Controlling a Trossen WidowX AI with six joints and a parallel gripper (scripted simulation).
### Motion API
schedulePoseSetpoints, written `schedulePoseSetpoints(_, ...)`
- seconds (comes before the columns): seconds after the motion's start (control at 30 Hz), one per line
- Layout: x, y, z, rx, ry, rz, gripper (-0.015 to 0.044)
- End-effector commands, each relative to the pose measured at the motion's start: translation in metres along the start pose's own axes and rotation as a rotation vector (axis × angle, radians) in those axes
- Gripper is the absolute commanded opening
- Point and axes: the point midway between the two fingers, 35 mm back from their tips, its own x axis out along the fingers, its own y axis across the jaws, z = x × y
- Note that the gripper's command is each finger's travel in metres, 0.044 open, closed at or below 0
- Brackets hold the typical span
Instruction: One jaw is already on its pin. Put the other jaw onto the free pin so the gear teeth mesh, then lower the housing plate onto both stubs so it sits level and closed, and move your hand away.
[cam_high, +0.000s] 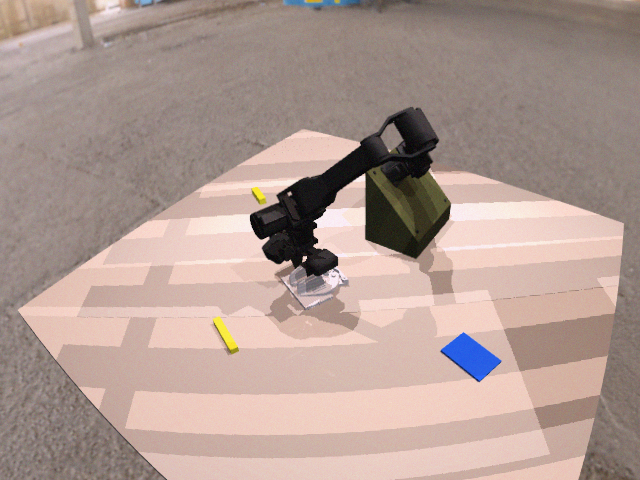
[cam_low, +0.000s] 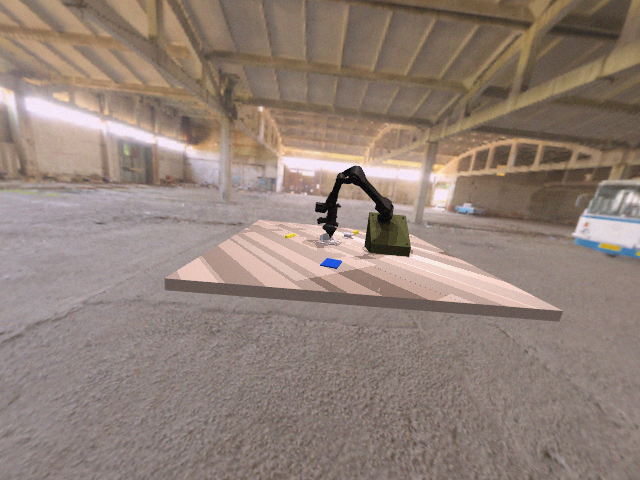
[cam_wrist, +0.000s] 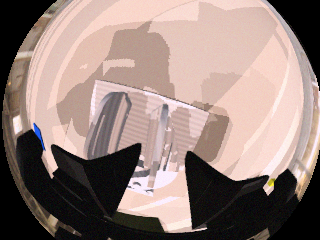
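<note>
A pale base plate (cam_high: 307, 306) (cam_wrist: 196, 116) lies on the table under my hand. In the wrist view, one grey jaw (cam_wrist: 109, 122) stands over its left part, and a narrower pale jaw (cam_wrist: 163, 122) runs down its middle. My gripper (cam_high: 306, 269) (cam_low: 330, 236) (cam_wrist: 163, 151) points down at the plate, its fingers apart on either side of the narrow jaw's lower end; it is open. Gear teeth and pins are too small or covered to tell whether they mesh. A small grey-white piece (cam_low: 348, 235) lies beyond the gripper in the exterior view, possibly the housing plate.
Yellow bars (cam_high: 225, 335) (cam_high: 258, 195) lie on the table at the near left and far left. A flat blue rectangle (cam_high: 470, 357) (cam_low: 330, 263) (cam_wrist: 39, 136) lies at the near right. The olive arm mount (cam_high: 387, 217) (cam_low: 387, 240) stands behind the plate.
</note>
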Motion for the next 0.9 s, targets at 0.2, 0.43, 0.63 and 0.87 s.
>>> schedulePoseSetpoints(0.2,0.000,0.000,0.000,0.000,0.000,0.000,0.0224)
schedulePoseSetpoints(0.43,-0.032,-0.001,0.002,0.001,-0.001,-0.004,0.0224)
schedulePoseSetpoints(0.63,-0.070,0.000,-0.001,0.002,0.000,-0.002,0.0224)
schedulePoseSetpoints(0.87,-0.064,-0.007,0.001,0.047,-0.025,0.004,0.0355)
